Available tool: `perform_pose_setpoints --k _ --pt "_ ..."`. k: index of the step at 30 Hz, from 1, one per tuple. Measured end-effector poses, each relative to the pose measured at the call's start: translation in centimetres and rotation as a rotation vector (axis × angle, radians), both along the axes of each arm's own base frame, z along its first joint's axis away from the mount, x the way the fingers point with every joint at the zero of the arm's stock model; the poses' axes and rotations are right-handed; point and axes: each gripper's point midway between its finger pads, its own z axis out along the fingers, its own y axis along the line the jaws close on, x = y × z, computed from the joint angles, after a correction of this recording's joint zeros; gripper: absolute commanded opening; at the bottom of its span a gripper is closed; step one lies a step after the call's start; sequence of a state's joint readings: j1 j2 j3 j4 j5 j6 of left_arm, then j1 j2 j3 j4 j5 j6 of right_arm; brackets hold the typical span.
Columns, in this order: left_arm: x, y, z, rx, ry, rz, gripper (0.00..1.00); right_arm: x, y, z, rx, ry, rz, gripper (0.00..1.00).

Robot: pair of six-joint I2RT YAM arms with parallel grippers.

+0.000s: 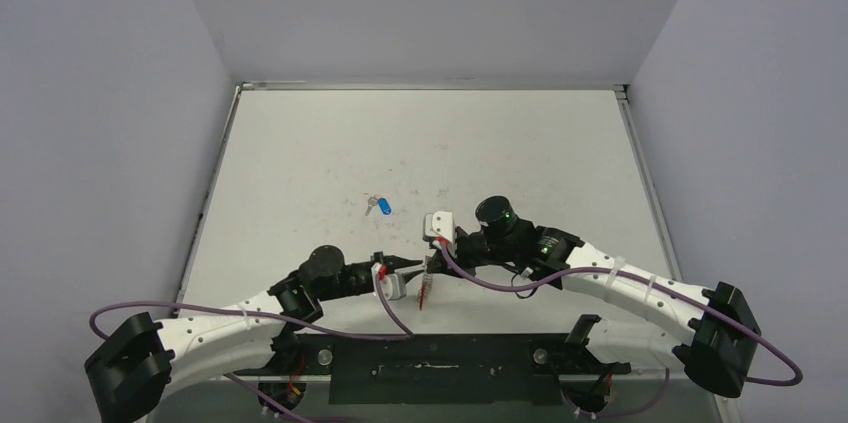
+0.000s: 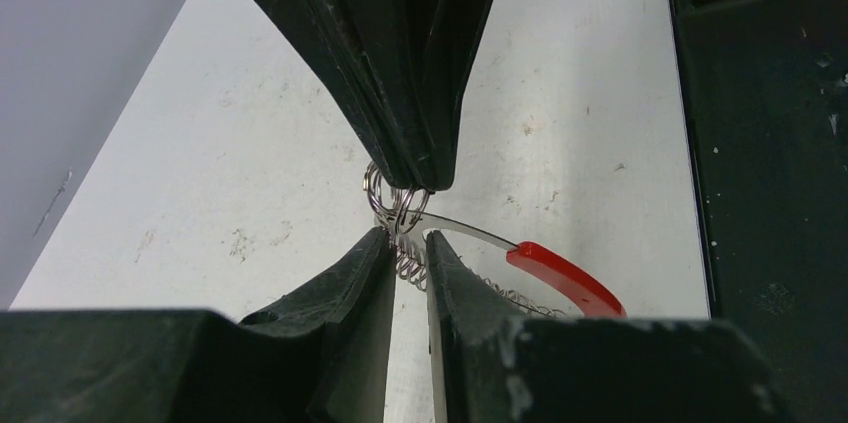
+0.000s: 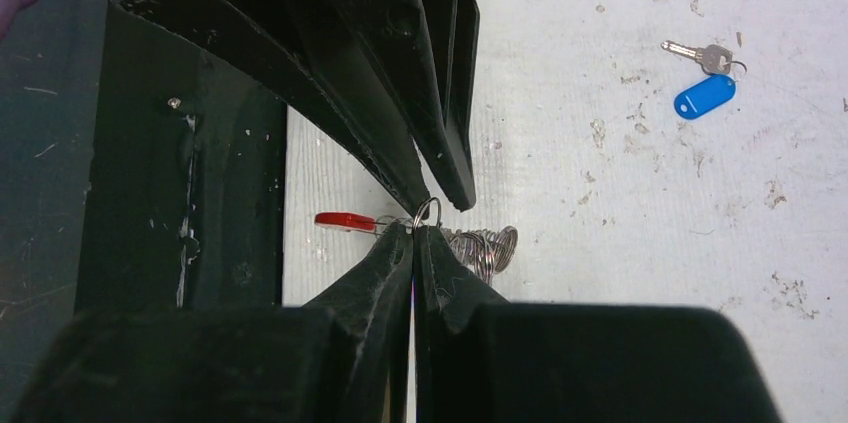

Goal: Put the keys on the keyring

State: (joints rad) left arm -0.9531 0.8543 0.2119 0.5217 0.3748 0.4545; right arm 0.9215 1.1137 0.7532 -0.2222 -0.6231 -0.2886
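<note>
The keyring is held by my right gripper well above the table; its red sleeve (image 2: 565, 278) curves off to the right and its silvery coil (image 2: 410, 261) sits between my left fingers. My left gripper (image 2: 408, 243) is partly open around that coil. My right gripper (image 3: 413, 231) is shut, with a small silver ring (image 3: 428, 211) poking out of its tips beside the coil (image 3: 487, 246) and the red sleeve (image 3: 345, 221). In the top view the grippers meet tip to tip, left (image 1: 420, 264) and right (image 1: 432, 259), above the hanging keyring (image 1: 427, 291). The blue-headed key (image 3: 705, 96) lies on the table. The green key is hidden.
The blue key (image 1: 380, 206) lies on the white tabletop (image 1: 520, 153) behind and to the left of the grippers. A black base plate (image 1: 430, 355) runs along the near edge between the arm bases. Grey walls close in the table on three sides.
</note>
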Motion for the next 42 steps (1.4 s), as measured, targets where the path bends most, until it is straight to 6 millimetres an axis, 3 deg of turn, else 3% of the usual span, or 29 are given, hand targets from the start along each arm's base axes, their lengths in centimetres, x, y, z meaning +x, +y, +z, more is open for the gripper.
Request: perform_pose_setpoints --k 12,16,20,21,23,25,27,29,36,42 --pt "-0.3 -0.8 0.7 -0.007 -0.034 -0.035 0.17 -0.1 0.0 0.0 0.001 0.003 0.005 0.0" --pt "-0.5 -0.9 0.9 -0.012 -0.039 -0.044 0.01 -0.1 0.0 0.0 0.001 0.003 0.005 0.0" --pt "-0.5 -0.9 0.8 -0.006 -0.04 -0.045 0.0 -0.1 0.0 0.0 0.0 0.002 0.005 0.0" --pt "-0.4 -1.0 0.9 -0.002 -0.04 -0.045 0.0 -0.1 0.0 0.0 0.0 0.0 0.005 0.03" --pt "-0.4 -1.0 1.0 0.003 -0.037 -0.043 0.0 0.0 -0.1 0.1 0.001 -0.006 -0.001 0.3" --pt "-0.3 -0.9 1.3 0.005 -0.034 -0.036 0.0 0.4 -0.1 0.4 0.008 -0.018 -0.023 0.47" --pt "-0.3 -0.6 1.6 0.007 -0.026 -0.024 0.0 0.8 -0.2 0.8 0.024 -0.04 -0.051 0.59" --pt "-0.2 -0.4 2.1 0.011 -0.012 -0.006 0.0 1.2 -0.5 1.3 0.044 -0.07 -0.082 0.64" --pt "0.3 -0.1 4.7 0.046 0.08 0.05 0.0 2.4 -2.0 3.5 0.111 -0.187 -0.175 0.63" --pt "0.6 -0.1 5.5 0.166 0.215 0.095 0.0 2.7 -2.0 3.1 0.093 -0.21 -0.164 0.55"
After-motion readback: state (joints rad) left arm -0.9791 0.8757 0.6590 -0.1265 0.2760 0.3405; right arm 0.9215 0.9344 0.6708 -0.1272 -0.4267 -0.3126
